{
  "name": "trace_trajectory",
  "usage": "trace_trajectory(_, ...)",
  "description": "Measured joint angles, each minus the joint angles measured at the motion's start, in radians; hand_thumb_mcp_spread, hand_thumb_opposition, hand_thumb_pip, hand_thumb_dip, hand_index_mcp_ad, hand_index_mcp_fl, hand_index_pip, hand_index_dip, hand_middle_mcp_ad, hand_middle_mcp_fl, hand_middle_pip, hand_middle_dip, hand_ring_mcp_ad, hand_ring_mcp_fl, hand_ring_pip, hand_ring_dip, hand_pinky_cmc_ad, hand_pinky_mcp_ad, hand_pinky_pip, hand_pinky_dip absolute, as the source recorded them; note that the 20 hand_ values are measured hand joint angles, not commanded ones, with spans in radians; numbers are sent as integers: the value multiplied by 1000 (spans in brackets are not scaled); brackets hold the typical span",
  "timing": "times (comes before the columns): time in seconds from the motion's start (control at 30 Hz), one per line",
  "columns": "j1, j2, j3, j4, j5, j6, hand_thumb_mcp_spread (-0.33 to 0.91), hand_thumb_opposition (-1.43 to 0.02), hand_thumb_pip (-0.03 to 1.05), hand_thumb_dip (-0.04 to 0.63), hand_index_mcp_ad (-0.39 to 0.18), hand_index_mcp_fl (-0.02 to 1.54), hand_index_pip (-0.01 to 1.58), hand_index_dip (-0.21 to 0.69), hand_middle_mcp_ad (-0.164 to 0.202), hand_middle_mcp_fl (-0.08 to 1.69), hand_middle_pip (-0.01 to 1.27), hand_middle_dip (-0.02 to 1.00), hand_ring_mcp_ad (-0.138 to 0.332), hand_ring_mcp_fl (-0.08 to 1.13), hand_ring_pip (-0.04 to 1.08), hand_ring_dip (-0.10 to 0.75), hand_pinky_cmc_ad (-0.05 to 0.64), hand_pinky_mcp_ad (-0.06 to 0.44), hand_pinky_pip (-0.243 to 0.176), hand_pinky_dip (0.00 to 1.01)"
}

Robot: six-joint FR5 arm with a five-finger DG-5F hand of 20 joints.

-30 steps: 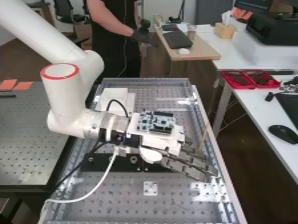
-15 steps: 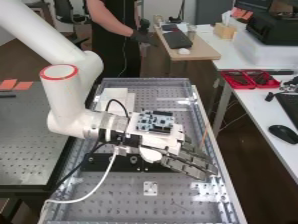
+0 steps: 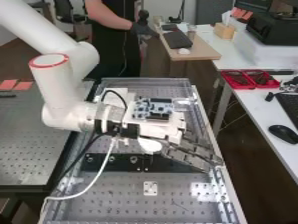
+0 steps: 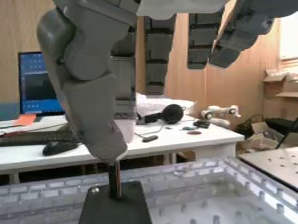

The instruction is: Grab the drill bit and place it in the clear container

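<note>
In the high view the hand (image 3: 193, 152) is low over the right side of the bench, its dark fingers straight and slightly spread. It stands open above the right end of a black bar (image 3: 120, 164). In the wrist view the hand (image 4: 92, 102) has its thumb tip at the top of an upright dark metal rod (image 4: 115, 181), which looks like the drill bit and stands in a black holder (image 4: 116, 207). Whether thumb and rod touch, I cannot tell. A clear-walled tray (image 4: 50, 186) lies around and beyond the holder.
A small white plate (image 3: 150, 188) lies on the perforated bench surface near the front. A white cable (image 3: 96, 181) hangs from the wrist across the left side. Red bins (image 3: 247, 80) and a mouse (image 3: 283, 133) are on the side table at the right.
The arm and wrist have risen. The hand has turned slightly, its fingers now lie higher, and they look more spread than half a second ago.
</note>
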Motion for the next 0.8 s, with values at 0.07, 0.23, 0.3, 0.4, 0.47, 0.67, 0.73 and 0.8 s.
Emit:
trace_trajectory(0.07, 0, 12, -1, -2, -2, -4, 670, -895, 466, 284, -126, 585, 1340, 154, 10, 386, 120, 239, 176, 91, 101, 28, 309, 150, -61, 190)
trace_trajectory(0.23, 1, 57, -7, -15, -9, -17, 672, -923, 466, 284, -126, 632, 1311, 140, 10, 382, 120, 239, 180, 91, 101, 28, 309, 150, -61, 190)
trace_trajectory(0.3, 3, 74, -12, -16, -11, -22, 672, -923, 466, 284, -126, 632, 1311, 140, 10, 382, 120, 239, 176, 91, 101, 28, 309, 150, -61, 190)
trace_trajectory(0.4, 8, 107, -22, -15, -16, -36, 672, -923, 466, 284, -126, 632, 1311, 140, 10, 382, 120, 239, 180, 94, 101, 28, 309, 150, -61, 190)
trace_trajectory(0.47, 14, 129, -28, -14, -20, -46, 672, -923, 466, 284, -126, 632, 1311, 140, 12, 382, 120, 239, 176, 94, 101, 28, 309, 150, -61, 190)
trace_trajectory(0.67, 51, 189, -43, -24, -32, -78, 668, -929, 466, 284, -126, 637, 1312, 140, 12, 415, 120, 239, 180, 94, 101, 28, 309, 150, -61, 190)
trace_trajectory(0.73, 69, 205, -50, -28, -40, -81, 672, -939, 466, 284, -126, 658, 1295, 140, 12, 414, 120, 239, 180, 94, 101, 28, 309, 150, -61, 190)
trace_trajectory(0.8, 83, 215, -57, -29, -48, -81, 672, -939, 466, 284, -126, 658, 1295, 140, 12, 414, 120, 239, 180, 94, 101, 28, 309, 150, -61, 190)
